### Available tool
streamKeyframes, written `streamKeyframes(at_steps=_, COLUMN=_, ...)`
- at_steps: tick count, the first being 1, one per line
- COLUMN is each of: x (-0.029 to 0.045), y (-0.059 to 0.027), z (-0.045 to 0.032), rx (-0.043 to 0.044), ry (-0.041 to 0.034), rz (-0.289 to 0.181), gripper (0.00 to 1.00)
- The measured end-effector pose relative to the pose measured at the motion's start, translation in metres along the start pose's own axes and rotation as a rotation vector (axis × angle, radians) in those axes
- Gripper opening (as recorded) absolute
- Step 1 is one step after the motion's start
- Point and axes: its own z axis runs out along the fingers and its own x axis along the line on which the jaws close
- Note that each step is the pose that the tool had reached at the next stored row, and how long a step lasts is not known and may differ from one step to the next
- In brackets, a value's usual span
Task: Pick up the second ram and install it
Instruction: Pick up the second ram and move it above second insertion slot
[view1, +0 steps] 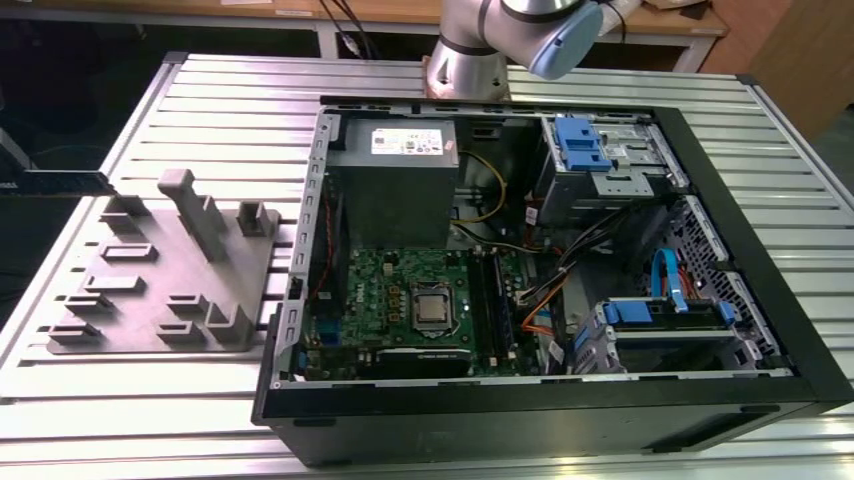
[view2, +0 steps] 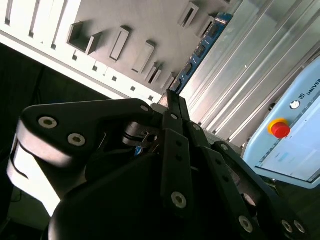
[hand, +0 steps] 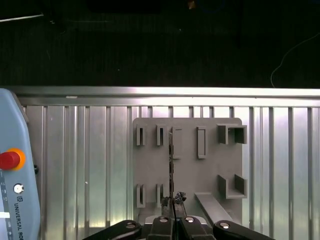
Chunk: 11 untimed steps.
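A: Entry, largest first. What carries everything?

B: The slatted metal desk. On it lies an open black computer case, side panel off, with the green motherboard and the grey power-supply box exposed.

A: The arm?

B: In the exterior view its silver base stands at 12 o'clock from the case.

A: And beside the case?

B: A grey fixture plate at 9 o'clock from it, flat on the desk, with a tall upright fin and several low holders. A pale blue pendant with a red button is in both wrist views, on the desk beside the plate.

A: Pincer state?

B: The pincer is pressed together on the near end of the second ram. In the second wrist view the stick runs straight out from the fingertips, blue board edge and dark chips visible.

A: Where is the stick relative to the plate?

B: In the first wrist view it shows edge-on as a thin dark line in front of the plate. Height above the plate: well clear of it. It is outside the case, not in a slot.
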Motion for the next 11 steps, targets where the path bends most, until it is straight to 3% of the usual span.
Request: streamKeyframes(at_steps=11, x=-0.0002, y=-0.019, z=0.0001, rx=0.0003, ry=-0.0002, rz=0.001, gripper=0.08)
